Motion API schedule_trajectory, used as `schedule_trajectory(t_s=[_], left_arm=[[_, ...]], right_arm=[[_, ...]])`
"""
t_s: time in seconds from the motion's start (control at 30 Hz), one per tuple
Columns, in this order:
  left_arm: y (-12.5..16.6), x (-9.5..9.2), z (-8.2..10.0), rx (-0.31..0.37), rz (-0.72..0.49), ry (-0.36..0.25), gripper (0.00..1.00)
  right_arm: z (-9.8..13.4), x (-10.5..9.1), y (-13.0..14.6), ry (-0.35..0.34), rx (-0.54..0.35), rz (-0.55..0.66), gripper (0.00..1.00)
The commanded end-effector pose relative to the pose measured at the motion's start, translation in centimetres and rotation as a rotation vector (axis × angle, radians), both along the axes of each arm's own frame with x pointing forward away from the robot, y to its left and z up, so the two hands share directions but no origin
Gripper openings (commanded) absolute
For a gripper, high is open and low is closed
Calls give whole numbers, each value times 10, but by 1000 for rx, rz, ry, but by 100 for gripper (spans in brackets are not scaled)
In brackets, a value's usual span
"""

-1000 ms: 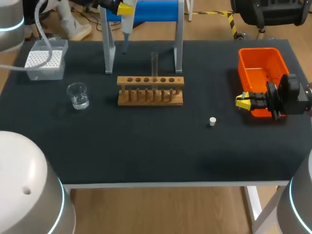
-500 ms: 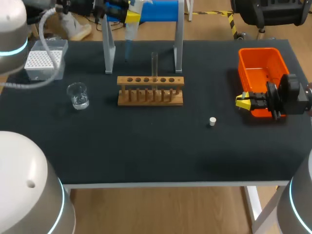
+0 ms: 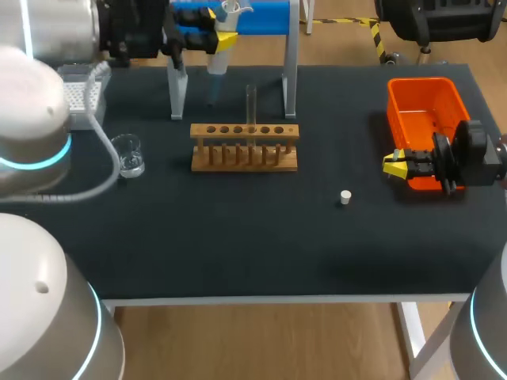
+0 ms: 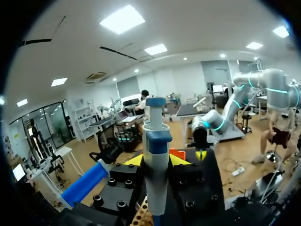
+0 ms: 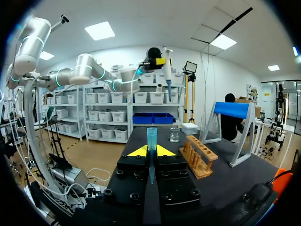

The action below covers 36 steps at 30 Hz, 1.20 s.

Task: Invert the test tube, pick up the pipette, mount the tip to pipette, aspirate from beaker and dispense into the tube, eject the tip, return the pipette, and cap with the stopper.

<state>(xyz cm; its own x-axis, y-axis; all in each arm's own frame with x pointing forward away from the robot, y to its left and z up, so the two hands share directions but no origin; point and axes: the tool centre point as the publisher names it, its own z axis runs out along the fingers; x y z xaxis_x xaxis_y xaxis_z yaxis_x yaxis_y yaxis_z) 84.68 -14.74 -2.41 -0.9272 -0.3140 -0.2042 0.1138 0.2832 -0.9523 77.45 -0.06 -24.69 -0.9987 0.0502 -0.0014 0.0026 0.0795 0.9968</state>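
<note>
Closest to the front edge of the table [image 3: 238, 237] is the little white stopper [image 3: 344, 196], sitting on its own, and just right of it and a bit further back the right gripper [image 3: 394, 165] hangs low by the front end of the orange bin [image 3: 421, 99]. In its own wrist view its fingers look pressed together with a small blue tip [image 5: 151, 141] pinched upright between the yellow ends. Further back on the left is the beaker [image 3: 127, 154] with some clear liquid in it. The wooden rack [image 3: 244, 147] is mid-table and the test tube [image 3: 251, 103] stands upright in one of its holes. The tip box [image 3: 79, 99] is behind the beaker, partly hidden by my left arm. Right at the far edge, the left gripper [image 3: 216, 28] is clamped on the pipette [image 3: 216, 63], a yellow finger on each side of its body. The pipette's lower end hangs between the legs of the blue roll stand [image 3: 253, 16], behind the rack and a little left of the tube
</note>
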Motion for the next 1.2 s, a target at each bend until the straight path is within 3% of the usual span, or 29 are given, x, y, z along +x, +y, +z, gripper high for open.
schedule_trajectory(t_s=[0.03, 0.37, 0.53, 0.73, 0.93, 1.2], left_arm=[[-7, -4, 0, -27, 224, -69, 0], [-16, -4, -1, -67, 274, -87, 0], [-17, -3, -5, -81, 150, -51, 0], [4, -3, -2, -66, 99, -22, 0], [5, 3, -2, -30, 2, 4, 0], [5, 3, -2, -30, 2, 4, 0]], right_arm=[[0, -1, 0, 0, -1, -1, 0], [0, -1, 0, 0, -1, -1, 0], [0, -1, 0, 0, -1, -1, 0], [0, -1, 0, 0, -1, -1, 0], [0, -1, 0, 0, -1, -1, 0], [0, -1, 0, 0, -1, -1, 0]])
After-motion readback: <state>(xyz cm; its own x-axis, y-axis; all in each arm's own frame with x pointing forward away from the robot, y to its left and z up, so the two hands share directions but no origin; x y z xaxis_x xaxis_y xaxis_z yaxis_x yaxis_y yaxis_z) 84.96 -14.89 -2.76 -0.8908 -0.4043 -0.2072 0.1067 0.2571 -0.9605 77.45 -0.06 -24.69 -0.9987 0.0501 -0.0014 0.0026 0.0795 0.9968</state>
